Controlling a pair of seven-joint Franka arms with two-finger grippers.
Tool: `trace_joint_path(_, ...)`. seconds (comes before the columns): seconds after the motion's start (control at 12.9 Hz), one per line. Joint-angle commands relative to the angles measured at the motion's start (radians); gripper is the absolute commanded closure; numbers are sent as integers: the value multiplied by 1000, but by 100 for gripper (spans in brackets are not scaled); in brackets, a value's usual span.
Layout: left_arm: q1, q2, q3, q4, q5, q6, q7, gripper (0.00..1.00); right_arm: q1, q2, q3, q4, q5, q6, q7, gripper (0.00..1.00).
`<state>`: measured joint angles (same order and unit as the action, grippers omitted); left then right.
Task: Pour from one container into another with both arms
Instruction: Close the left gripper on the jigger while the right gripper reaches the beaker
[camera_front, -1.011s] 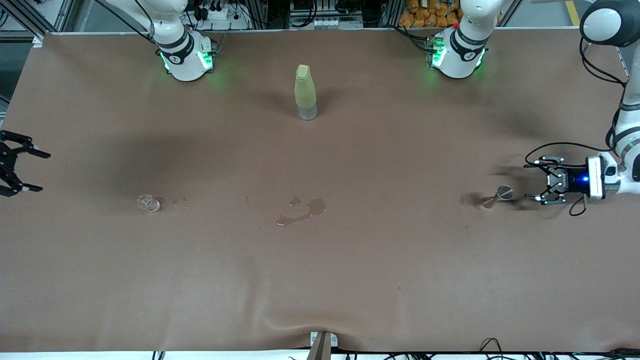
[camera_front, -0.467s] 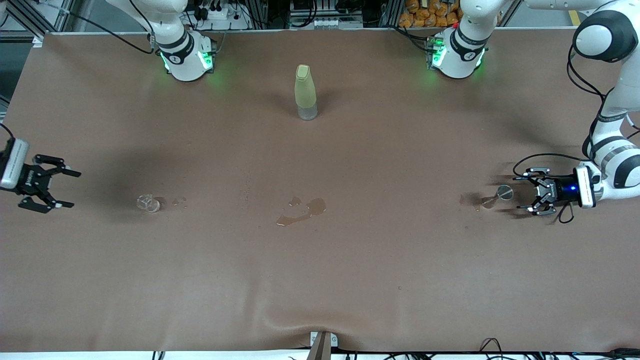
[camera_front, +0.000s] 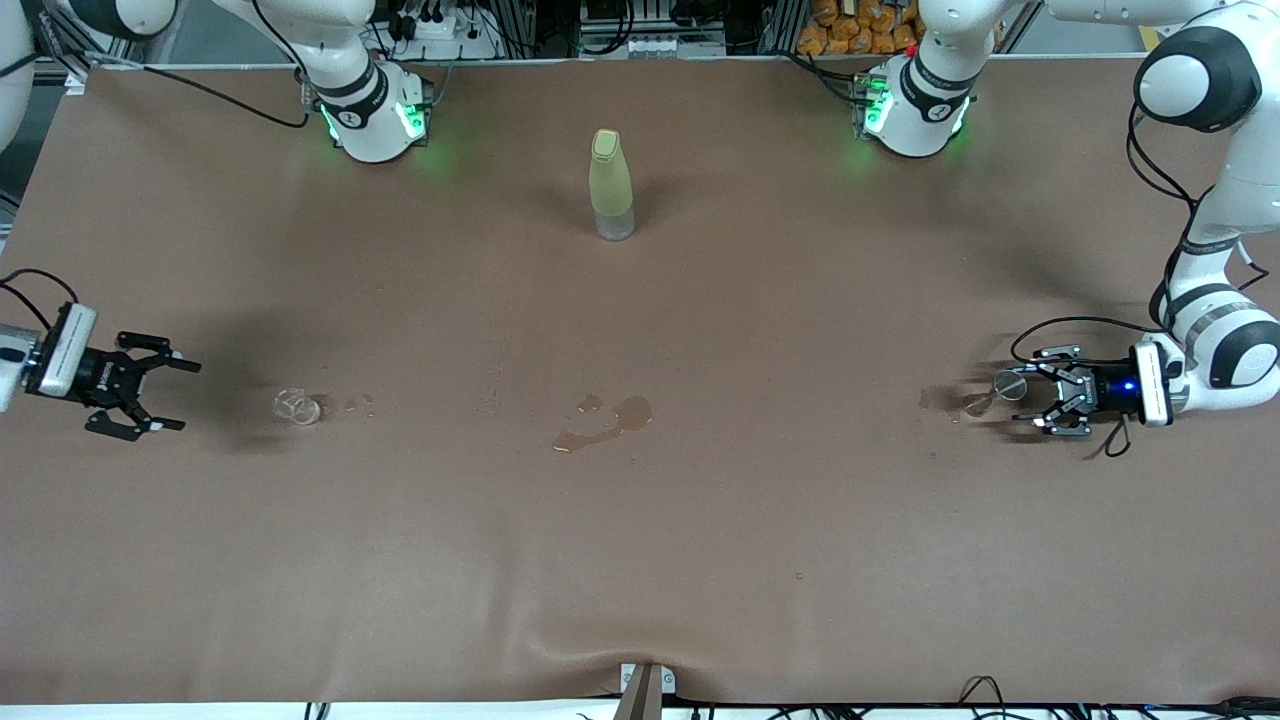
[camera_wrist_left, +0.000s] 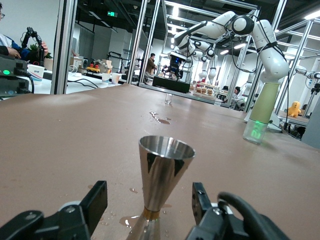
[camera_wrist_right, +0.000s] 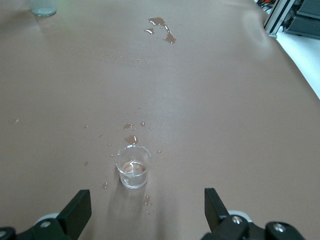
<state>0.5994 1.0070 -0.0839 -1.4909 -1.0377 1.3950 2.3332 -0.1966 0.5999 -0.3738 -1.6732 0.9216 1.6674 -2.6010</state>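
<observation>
A steel hourglass-shaped jigger (camera_front: 1008, 383) stands near the left arm's end of the table. My left gripper (camera_front: 1040, 392) is low at the table with its jaws on either side of it. In the left wrist view the jigger (camera_wrist_left: 165, 172) rises between the fingers (camera_wrist_left: 95, 205), with a gap on each side; this gripper (camera_wrist_left: 148, 206) is open. A small clear glass (camera_front: 297, 406) stands near the right arm's end. My right gripper (camera_front: 185, 397) is open and short of the glass, which the right wrist view shows ahead of the gripper (camera_wrist_right: 145, 207) as a clear glass (camera_wrist_right: 133, 167).
A tall yellow-green bottle (camera_front: 611, 185) stands mid-table near the arm bases. A puddle (camera_front: 605, 420) lies on the brown tabletop between the two containers. Small droplets (camera_wrist_right: 131, 132) surround the glass, and wet spots (camera_wrist_left: 125, 220) lie at the jigger's foot.
Both grippers have moved inward along the table toward their containers. The left gripper now has the jigger between its jaws, and they have narrowed. The right gripper has stayed wide open.
</observation>
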Motion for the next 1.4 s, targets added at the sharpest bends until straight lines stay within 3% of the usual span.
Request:
trace_joint_path(0.0, -7, 28, 4, 15, -24, 18, 28, 23, -26, 59, 4, 15, 77, -34, -79, 0)
trace_joint_path(0.16, -16, 28, 4, 15, -27, 25, 29, 25, -30, 93, 4, 15, 114, -44, -128, 0)
trace_joint_path(0.62, -33, 38, 4, 14, -48, 27, 51, 42, -43, 187, 4, 15, 209, -70, -290, 0)
trace_joint_path(1.32, -33, 47, 4, 15, -47, 27, 72, 44, -76, 314, 4, 12, 258, -190, -424, 0)
